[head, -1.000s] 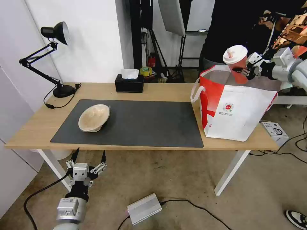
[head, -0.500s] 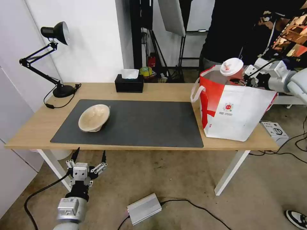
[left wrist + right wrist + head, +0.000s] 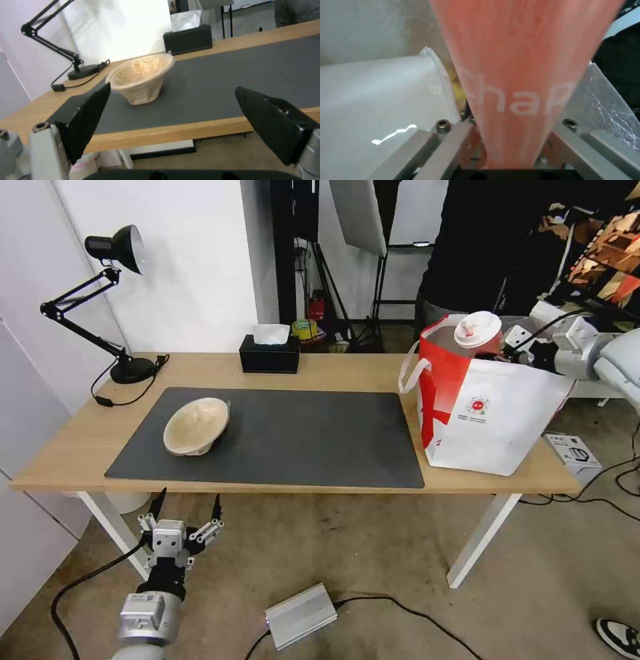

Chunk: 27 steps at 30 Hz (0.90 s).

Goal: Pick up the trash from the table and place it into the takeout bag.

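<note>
**Cup held in mouth of takeout bag; pulp bowl on mat**

Head view. Right arm reaches in from the right at the level of the bag rim, its right gripper [image 3: 501,355] clamped on the red drink cup [image 3: 479,333]. The cup is tilted, white lid leaning towards the robot's left, its lower part below the rim of the takeout bag [image 3: 490,417]. The bag stands upright at the right end of the table [image 3: 333,373], just beside the dark grey mat [image 3: 300,440]. Left arm hangs low in front of the table's near edge, forearm level, left gripper [image 3: 187,505] pointing forward with its fingers spread wide and holding nothing. The beige paper-pulp bowl [image 3: 197,425] sits upright on its base on the left part of the mat, well apart from both grippers. A black desk lamp [image 3: 100,300] stands at the far left corner and a black tissue box [image 3: 269,355] at the far edge. The floor is bare concrete with cables and a silver box [image 3: 301,615].

Left wrist view. The two black fingers [image 3: 88,117] stand wide apart in front of the table edge; the pulp bowl [image 3: 143,77] sits on the mat beyond them, between the two in line of sight, untouched.

Right wrist view. The red cup [image 3: 523,75] is gripped at its base between metal fingers [image 3: 453,140]. A wide white plastic bowl [image 3: 376,100] lies close beside it, with the bag's silver foil lining [image 3: 606,100] on the other side.
</note>
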Motion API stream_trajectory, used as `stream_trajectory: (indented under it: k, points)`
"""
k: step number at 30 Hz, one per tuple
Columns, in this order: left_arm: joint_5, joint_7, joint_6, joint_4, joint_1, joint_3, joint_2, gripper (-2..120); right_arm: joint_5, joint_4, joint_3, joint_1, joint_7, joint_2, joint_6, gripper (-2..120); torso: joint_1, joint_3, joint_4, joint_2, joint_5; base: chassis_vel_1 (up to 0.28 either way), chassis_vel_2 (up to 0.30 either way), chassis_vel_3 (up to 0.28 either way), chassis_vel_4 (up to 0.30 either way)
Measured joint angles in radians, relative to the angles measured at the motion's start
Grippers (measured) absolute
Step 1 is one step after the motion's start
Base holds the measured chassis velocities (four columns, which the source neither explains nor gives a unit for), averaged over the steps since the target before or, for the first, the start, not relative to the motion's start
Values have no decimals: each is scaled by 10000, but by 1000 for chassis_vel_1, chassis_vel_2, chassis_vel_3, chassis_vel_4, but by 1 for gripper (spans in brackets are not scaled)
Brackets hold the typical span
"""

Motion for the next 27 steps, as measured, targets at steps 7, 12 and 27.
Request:
stream_trajectory:
  k: [7,12,27]
  points:
    - [5,0,0,0,-7,16,1,100,-9,-36,4,70,18,-13,31,35,0,0,0,-1,0,0,0,0,0]
    - [9,0,0,-4,-5,20,2,100,-6,-38,5,165,19,-21,36,52,0,0,0,0,0,0,0,0,0]
    - [28,4,0,-91,58,43,-12,100,131,233,220,333,16,-217,39,100,0,1,0,0,0,0,0,0,0]
